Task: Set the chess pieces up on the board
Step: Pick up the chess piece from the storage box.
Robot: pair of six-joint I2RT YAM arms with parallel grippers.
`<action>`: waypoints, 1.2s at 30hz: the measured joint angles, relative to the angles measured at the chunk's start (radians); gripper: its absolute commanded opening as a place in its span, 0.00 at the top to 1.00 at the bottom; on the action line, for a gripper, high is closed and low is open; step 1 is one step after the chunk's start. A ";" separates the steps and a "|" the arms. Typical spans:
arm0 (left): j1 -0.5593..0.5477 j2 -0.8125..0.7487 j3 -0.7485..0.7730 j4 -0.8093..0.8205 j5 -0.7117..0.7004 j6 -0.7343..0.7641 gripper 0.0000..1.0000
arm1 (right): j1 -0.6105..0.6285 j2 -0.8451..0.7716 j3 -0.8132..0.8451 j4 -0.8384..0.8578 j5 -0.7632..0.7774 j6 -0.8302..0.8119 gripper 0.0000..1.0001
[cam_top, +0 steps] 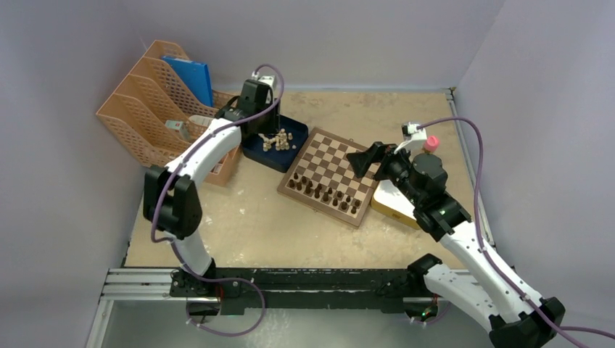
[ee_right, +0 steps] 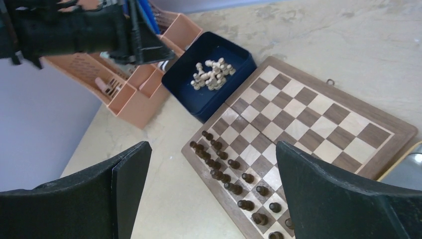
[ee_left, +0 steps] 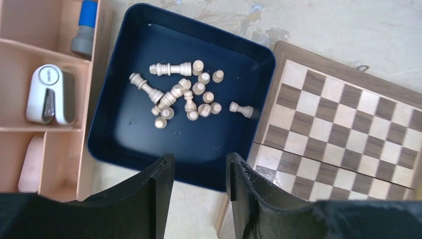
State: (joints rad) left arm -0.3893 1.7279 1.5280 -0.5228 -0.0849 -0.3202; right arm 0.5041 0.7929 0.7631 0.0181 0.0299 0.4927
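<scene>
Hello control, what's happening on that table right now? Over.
Left fingers part open over blue tray, empty. Right fingers wide open above board, empty. Light pieces loose in tray, none on board. Nothing blocking.

Top external: fixed, high, looking down over the whole tan tabletop; square wooden chessboard with dark brown and cream checks mid-frame.
Left wrist: close, straight down on dark blue square tray of light beige wooden chess pieces; chessboard at right edge.
Right wrist: farther, oblique; chessboard centre-right, tray upper centre.
All 3 share tray and chessboard.
</scene>
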 measured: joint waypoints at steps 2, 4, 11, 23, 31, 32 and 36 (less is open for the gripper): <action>0.001 0.064 0.034 0.008 0.002 0.023 0.59 | 0.000 0.010 -0.003 0.003 -0.022 0.001 0.03; 0.001 0.130 0.071 0.011 0.003 0.042 0.59 | 0.000 0.019 -0.004 0.003 -0.032 0.002 0.03; 0.002 0.310 0.142 0.042 0.009 0.106 0.62 | 0.000 0.027 -0.007 0.003 -0.053 0.002 0.04; 0.017 0.425 0.218 0.087 0.035 0.153 0.69 | 0.000 0.027 -0.007 0.003 -0.055 0.000 0.05; 0.017 0.470 0.254 0.089 0.040 0.159 0.71 | 0.000 0.064 -0.007 0.002 -0.048 -0.006 0.05; 0.017 0.472 0.254 0.086 0.040 0.159 0.71 | 0.000 0.070 -0.007 0.002 -0.048 -0.007 0.05; 0.017 0.473 0.254 0.085 0.039 0.159 0.74 | 0.000 0.075 -0.007 0.001 -0.048 -0.008 0.05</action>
State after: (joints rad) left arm -0.3721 2.2013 1.7821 -0.4377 -0.0463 -0.1612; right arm 0.5041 0.8680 0.7559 0.0193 -0.0185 0.4850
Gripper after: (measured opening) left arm 0.285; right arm 0.954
